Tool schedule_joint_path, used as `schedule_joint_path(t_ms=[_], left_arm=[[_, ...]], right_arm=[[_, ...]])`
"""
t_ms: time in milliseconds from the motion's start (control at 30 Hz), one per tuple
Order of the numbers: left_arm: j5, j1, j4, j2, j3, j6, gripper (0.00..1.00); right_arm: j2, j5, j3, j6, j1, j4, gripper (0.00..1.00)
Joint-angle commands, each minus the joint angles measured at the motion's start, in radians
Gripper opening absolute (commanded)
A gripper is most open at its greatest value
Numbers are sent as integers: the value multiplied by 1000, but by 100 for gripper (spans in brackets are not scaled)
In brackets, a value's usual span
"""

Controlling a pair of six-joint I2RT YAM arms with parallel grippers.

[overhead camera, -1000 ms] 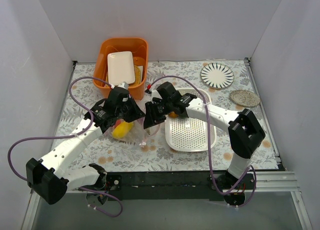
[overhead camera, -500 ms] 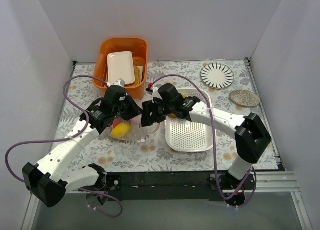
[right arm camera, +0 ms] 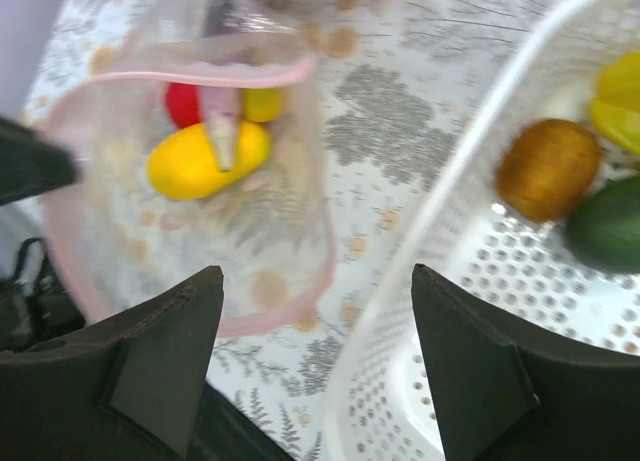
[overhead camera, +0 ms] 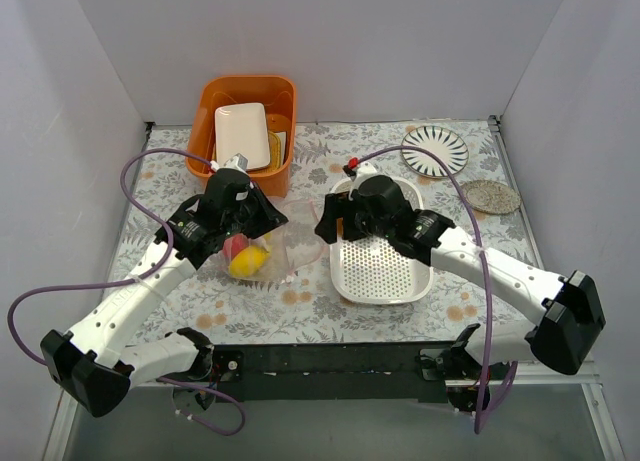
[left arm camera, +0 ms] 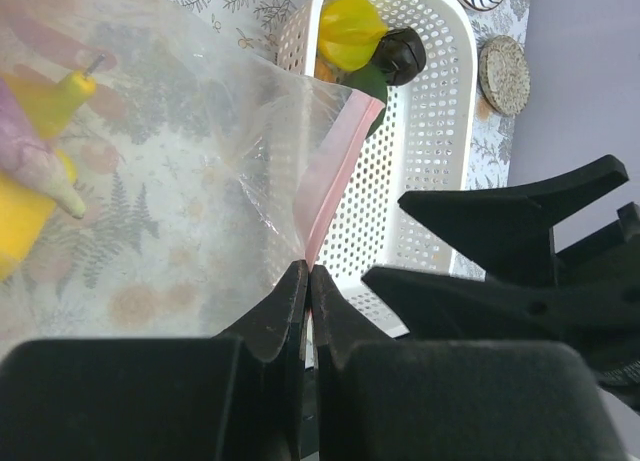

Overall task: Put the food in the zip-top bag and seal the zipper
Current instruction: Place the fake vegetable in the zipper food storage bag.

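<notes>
Pinching the zipper [left arm camera: 335, 171] at a single spot, the left gripper [left arm camera: 305, 273] is clamped fully closed on the pink strip and holds the mouth of the zip-top bag [left arm camera: 170, 151] up off the table [overhead camera: 250, 311]. Just beside it, the right gripper [right arm camera: 317, 286] hangs between the bag and the white basket [right arm camera: 430, 221], fingers spread wide with nothing in them. Some food already lies in the bag: a yellow piece [right arm camera: 205, 159], a red round fruit [right arm camera: 182, 103] and the purple eggplant [right arm camera: 220, 131]. Farther on, a brown piece [right arm camera: 548, 168] and a green piece [right arm camera: 610, 224] wait in the basket, with an orange bin [overhead camera: 222, 91] and a striped plate [overhead camera: 434, 149] beyond. With only one pinch holding the rim, the slack mouth may sag; a piece catching it could tumble onto the table or tug the strip free
</notes>
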Motion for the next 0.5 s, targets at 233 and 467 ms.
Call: schedule_joint_path(t_ms=[233, 467], left_arm=[[-14, -5, 2, -35, 5, -11, 1], [-14, -5, 10, -43, -15, -18, 1]], right_arm=[[15, 46, -86, 107, -206, -124, 84], [81, -19, -77, 105, -286, -95, 84]])
